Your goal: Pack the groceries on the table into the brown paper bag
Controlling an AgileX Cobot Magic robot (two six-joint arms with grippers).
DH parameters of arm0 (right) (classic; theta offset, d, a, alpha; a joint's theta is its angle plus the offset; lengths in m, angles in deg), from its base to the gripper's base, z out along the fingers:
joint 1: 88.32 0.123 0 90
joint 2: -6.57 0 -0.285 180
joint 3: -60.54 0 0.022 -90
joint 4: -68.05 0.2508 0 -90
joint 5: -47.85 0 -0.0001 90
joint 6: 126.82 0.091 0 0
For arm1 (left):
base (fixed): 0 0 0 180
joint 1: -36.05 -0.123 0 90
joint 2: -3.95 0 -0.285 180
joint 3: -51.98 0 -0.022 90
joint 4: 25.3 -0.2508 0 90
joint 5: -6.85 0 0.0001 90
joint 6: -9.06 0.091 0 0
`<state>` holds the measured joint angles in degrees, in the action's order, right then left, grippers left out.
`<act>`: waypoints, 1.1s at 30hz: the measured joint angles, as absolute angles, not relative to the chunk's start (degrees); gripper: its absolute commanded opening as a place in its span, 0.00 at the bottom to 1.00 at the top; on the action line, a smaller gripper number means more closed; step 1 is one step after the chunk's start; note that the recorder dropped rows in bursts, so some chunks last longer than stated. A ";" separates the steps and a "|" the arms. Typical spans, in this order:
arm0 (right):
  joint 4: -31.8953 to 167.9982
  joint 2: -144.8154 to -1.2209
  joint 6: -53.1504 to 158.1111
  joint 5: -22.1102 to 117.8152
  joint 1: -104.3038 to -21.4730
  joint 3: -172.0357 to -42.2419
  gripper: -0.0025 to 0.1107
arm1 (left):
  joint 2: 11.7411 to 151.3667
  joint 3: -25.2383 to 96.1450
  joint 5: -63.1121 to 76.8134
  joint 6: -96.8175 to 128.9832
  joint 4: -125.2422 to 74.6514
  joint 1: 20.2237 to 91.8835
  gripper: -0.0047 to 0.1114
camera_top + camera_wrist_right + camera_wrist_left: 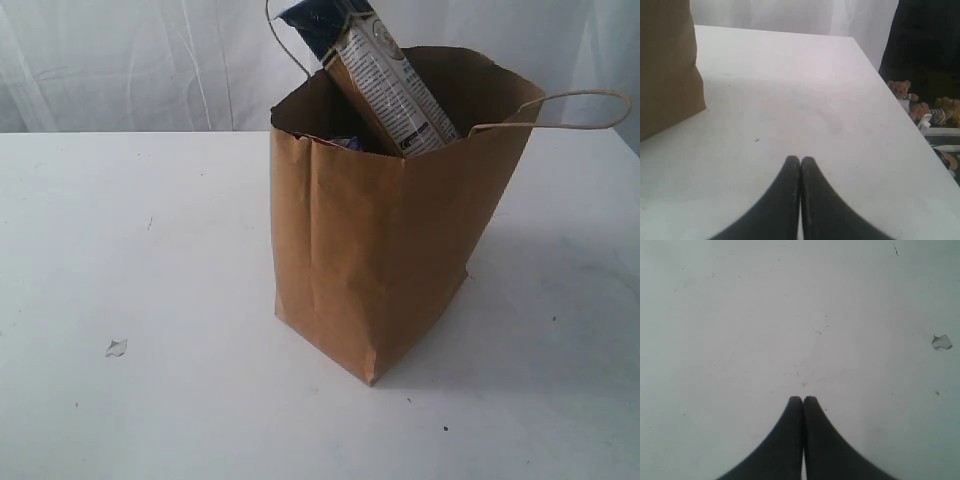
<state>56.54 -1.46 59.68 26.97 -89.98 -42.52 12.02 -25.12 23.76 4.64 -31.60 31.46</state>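
On the left side of the table, nothing shows on the white surface but a small white crumb, which is no grocery; the left gripper hangs over that bare stretch with its jaws pressed together and nothing between them, the crumb well off to one side. Toward the middle stands the brown paper bag, upright with its mouth open, and the long dark-blue-and-cream packet leans out of the top, its lower end down inside. A bit of something bluish shows just under the rim, but what it is cannot be told, and the rest of the bag's inside is hidden. To the right, the right gripper is likewise closed and empty over bare tabletop, near the bag's side. With no grocery visible outside the bag in any view, the packing looks finished or very nearly so, though the hidden contents cannot be counted
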 measured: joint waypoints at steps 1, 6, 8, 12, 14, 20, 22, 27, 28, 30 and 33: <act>56.54 -1.46 59.68 26.97 -89.98 -42.52 0.02 | 12.02 -25.12 23.76 4.74 -31.65 31.46 0.04; 56.54 -1.46 59.68 26.97 -89.98 -42.52 0.02 | 12.02 -25.12 23.76 4.99 -31.74 31.46 0.04; 56.54 -1.46 59.68 26.97 -89.98 -42.52 0.02 | 12.02 -25.12 23.76 4.99 -31.89 31.46 0.04; 56.54 -1.46 59.68 26.97 -89.98 -42.52 0.02 | 12.02 -25.12 24.71 5.24 -32.04 31.46 0.04; 56.54 -1.46 59.68 26.97 -89.98 -42.52 0.02 | 12.02 -25.02 25.28 5.61 -32.17 31.46 0.04; 56.54 -1.46 59.68 26.97 -89.98 -42.52 0.02 | 12.02 -24.93 25.73 6.11 -32.17 31.46 0.04; 56.54 -1.46 59.68 26.97 -89.98 -42.52 0.02 | 12.02 -24.93 25.73 6.11 -32.17 31.46 0.04; 56.54 -1.46 59.68 26.97 -89.98 -42.52 0.02 | 12.02 -24.93 25.73 6.22 -32.17 31.46 0.04; 56.54 -1.46 59.68 26.97 -89.98 -42.52 0.02 | 12.02 -24.93 25.73 6.22 -32.17 31.46 0.04; 56.54 -1.46 59.68 26.97 -89.98 -42.52 0.02 | 12.02 -24.93 25.73 6.25 -32.17 31.46 0.04; 56.54 -1.46 59.68 26.97 -89.98 -42.52 0.02 | 12.02 -24.93 25.73 6.35 -32.17 31.46 0.04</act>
<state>56.54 -1.46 59.68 26.97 -89.98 -42.52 12.02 -24.93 25.73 6.35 -32.17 31.46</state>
